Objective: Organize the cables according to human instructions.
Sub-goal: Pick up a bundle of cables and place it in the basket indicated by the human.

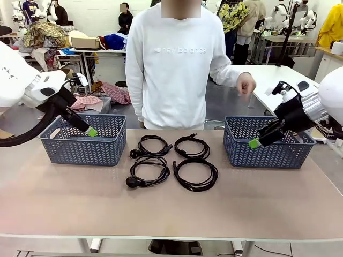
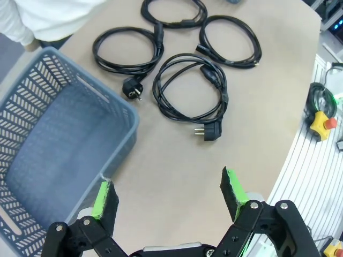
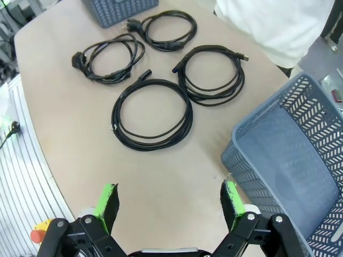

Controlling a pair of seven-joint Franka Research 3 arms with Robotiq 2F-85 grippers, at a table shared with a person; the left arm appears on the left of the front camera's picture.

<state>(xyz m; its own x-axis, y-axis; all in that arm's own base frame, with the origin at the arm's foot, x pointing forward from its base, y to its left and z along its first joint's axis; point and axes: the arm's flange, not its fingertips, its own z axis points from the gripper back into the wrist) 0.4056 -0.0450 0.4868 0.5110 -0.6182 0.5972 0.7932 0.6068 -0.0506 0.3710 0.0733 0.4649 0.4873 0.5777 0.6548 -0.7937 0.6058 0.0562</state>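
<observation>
Left gripper (image 2: pixel 169 191): my fingers are spread wide and hold nothing. It hangs above the table (image 1: pixel 171 219), at the near corner of the left basket (image 1: pixel 80 149).
Right gripper (image 3: pixel 169 197): spread just as wide and also empty, hanging beside the right basket (image 1: pixel 268 155).
Cables (image 3: pixel 153 144): four coils lie flat on the table between the baskets, two by two. The two on my left end in chunky plugs (image 2: pixel 213 130). They lie close together, and I cannot tell whether any touch.
Person: stands at the far side with one hand (image 1: pixel 246 84) raised. I judge that it points at no coil yet.
Risk, wrong choice: if I reach before the instruction is plain, a cable could go into the wrong basket.
Risk, unwinding: pinching a single strand may let the coil sag open and trail.
Risk, snagging: a hanging plug could catch a basket rim, or hook the next coil and drag it along.
Risk, arms: both reaching for the middle could crowd each other.
</observation>
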